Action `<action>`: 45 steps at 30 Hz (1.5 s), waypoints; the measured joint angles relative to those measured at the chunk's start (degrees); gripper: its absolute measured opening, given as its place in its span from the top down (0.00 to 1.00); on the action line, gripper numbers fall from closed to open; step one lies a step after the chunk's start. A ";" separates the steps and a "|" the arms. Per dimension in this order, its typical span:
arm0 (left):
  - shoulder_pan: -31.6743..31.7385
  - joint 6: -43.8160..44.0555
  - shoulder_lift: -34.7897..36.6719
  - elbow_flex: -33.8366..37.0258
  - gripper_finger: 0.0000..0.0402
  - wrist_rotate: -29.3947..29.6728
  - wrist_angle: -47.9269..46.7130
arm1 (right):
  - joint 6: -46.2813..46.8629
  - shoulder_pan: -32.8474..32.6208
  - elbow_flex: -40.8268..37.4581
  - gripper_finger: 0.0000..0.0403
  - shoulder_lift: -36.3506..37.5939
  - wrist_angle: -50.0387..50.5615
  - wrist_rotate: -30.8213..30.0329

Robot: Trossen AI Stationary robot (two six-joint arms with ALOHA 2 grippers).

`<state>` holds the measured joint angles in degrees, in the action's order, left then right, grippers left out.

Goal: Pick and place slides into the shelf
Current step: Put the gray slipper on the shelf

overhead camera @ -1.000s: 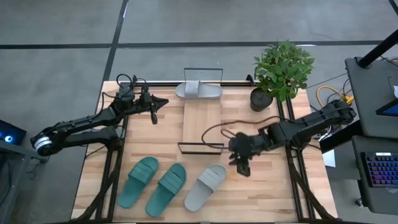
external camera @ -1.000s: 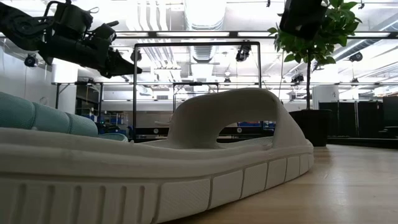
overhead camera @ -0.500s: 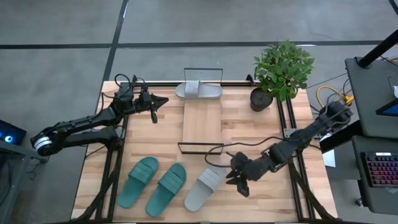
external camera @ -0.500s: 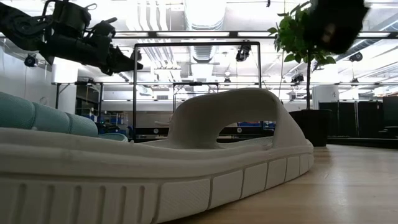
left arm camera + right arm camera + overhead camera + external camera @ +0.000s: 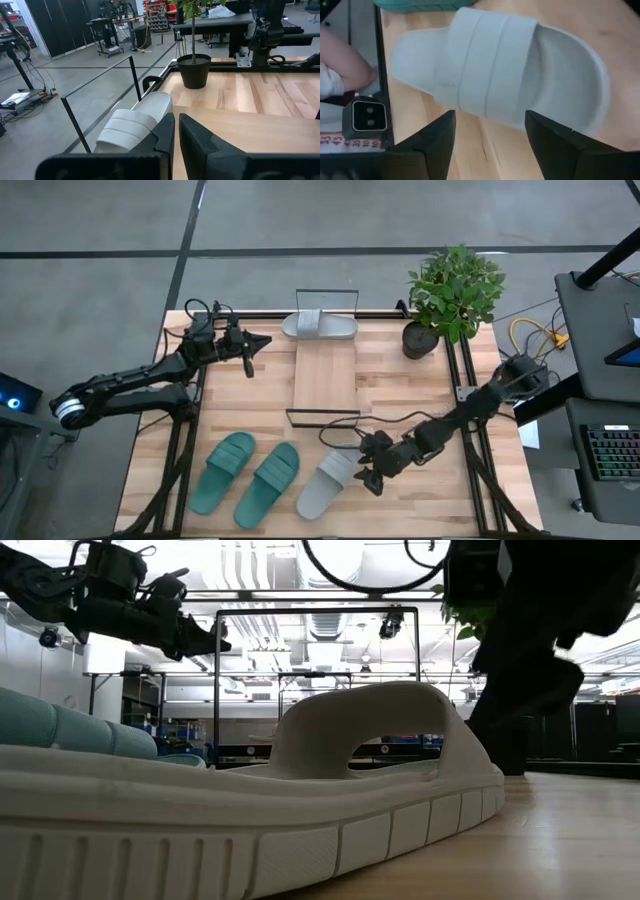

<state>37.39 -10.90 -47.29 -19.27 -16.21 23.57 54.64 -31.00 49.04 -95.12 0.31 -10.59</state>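
Note:
A pale grey slide (image 5: 330, 483) lies flat on its sole near the table's front edge, beside two teal slides (image 5: 222, 472) (image 5: 267, 483). My right gripper (image 5: 365, 476) stands open just right of the grey slide (image 5: 500, 75), its fingers apart in front of the strap and touching nothing. In the low view this slide (image 5: 330, 770) fills the foreground. Another grey slide (image 5: 318, 326) lies crosswise at the far end of the shelf (image 5: 325, 375). My left gripper (image 5: 255, 342) hovers shut left of it, with that slide (image 5: 132, 125) just ahead.
A potted plant (image 5: 425, 335) stands at the back right. The shelf's thin black wire frames (image 5: 322, 418) rise at both of its ends. A black cable loops from my right arm above the near grey slide. Bare tabletop (image 5: 420, 395) lies right of the shelf.
My right gripper has gone toward the table's near edge and then left, down to the near grey slide, ending beside it. The slides have stayed where they were.

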 joint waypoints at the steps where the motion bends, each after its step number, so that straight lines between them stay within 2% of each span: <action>1: 0.00 0.00 -0.10 0.00 0.97 -0.01 0.18 | -0.08 0.05 -0.02 0.42 -0.78 -0.47 0.02; 9: 0.00 -0.01 -0.60 -0.02 0.97 -0.02 1.26 | 0.53 0.62 0.09 0.41 -5.21 -2.98 0.02; 17: -0.01 -0.01 -0.86 -0.02 0.97 -0.02 1.52 | -1.20 0.77 0.09 0.41 -5.53 -6.49 0.00; 27: -0.02 -0.02 -1.09 -0.02 0.97 -0.02 1.77 | -8.66 2.18 -0.04 0.42 -5.55 -9.82 0.09; 45: 0.00 -0.04 -1.44 -0.02 0.97 -0.02 2.03 | -8.17 4.95 -0.66 0.45 -7.24 -11.00 9.54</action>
<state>37.39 -10.94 -48.73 -19.29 -16.23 25.61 46.48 -26.05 48.37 -102.35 -10.70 -1.05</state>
